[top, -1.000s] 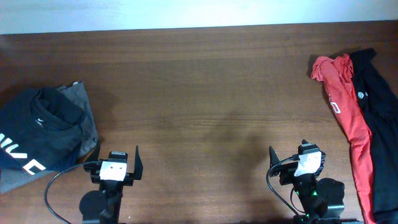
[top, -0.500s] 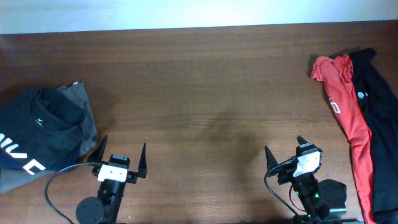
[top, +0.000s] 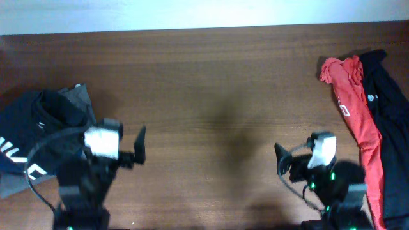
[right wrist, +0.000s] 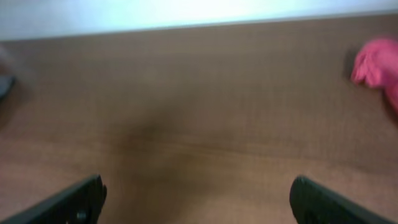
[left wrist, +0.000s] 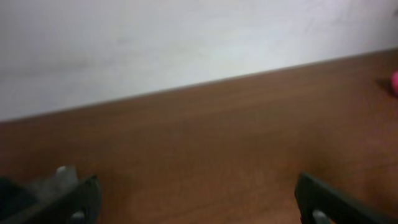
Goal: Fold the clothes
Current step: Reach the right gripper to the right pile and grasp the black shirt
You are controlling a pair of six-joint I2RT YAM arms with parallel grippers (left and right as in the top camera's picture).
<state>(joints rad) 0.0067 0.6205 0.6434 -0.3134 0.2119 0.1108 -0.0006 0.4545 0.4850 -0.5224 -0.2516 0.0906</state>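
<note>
A black garment [top: 390, 105] with a small round white logo lies crumpled at the worktop's [top: 211, 76] right edge, a red garment [top: 356, 118] touching its left side. A dark pile [top: 29, 124] with white lettering sits at the left edge. Near the front, the left jaws and right jaws stand wide open, holding nothing.

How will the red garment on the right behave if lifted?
Probably floppy: the red garment lies in a long wrinkled strip, so it should sag and trail. It touches the black garment beside it, so a pull may drag that too.
</note>
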